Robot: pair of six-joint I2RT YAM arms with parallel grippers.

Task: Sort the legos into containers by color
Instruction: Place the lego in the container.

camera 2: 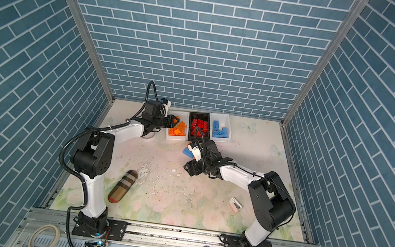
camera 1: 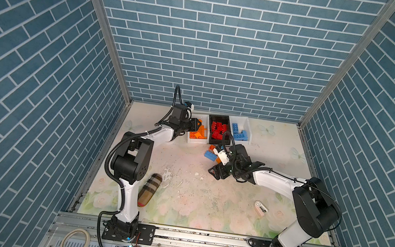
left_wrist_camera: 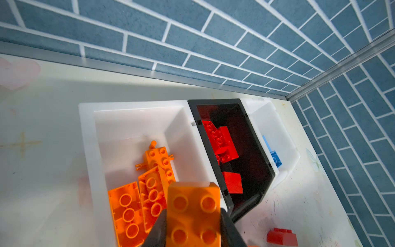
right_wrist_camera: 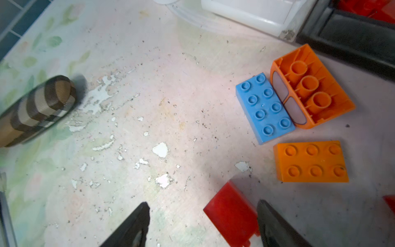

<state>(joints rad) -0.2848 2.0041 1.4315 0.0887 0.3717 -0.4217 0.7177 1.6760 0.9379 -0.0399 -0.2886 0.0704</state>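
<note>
White bin (left_wrist_camera: 86,132) with orange legos (left_wrist_camera: 128,205), black bin (left_wrist_camera: 252,149) with red legos (left_wrist_camera: 222,141), other white bin (left_wrist_camera: 275,128) with blue legos (left_wrist_camera: 275,158), side by side. 2x2 orange brick (left_wrist_camera: 193,213) held over white bin. Loose on table (right_wrist_camera: 171,96): blue brick (right_wrist_camera: 265,107), upturned orange brick (right_wrist_camera: 310,85), flat orange brick (right_wrist_camera: 311,161), red brick (right_wrist_camera: 230,211)

Left end effector (left_wrist_camera: 193,216) clamps an orange brick (left_wrist_camera: 193,198); right end effector (right_wrist_camera: 202,204) hangs low, jaws wide apart

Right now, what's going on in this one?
The left end effector holds an orange brick over the white bin of orange pieces. The right end effector is open, with a red brick between its jaws, not gripped. The black bin holds red bricks, the other white bin blue ones. A blue brick and two orange bricks lie loose nearby.
</note>
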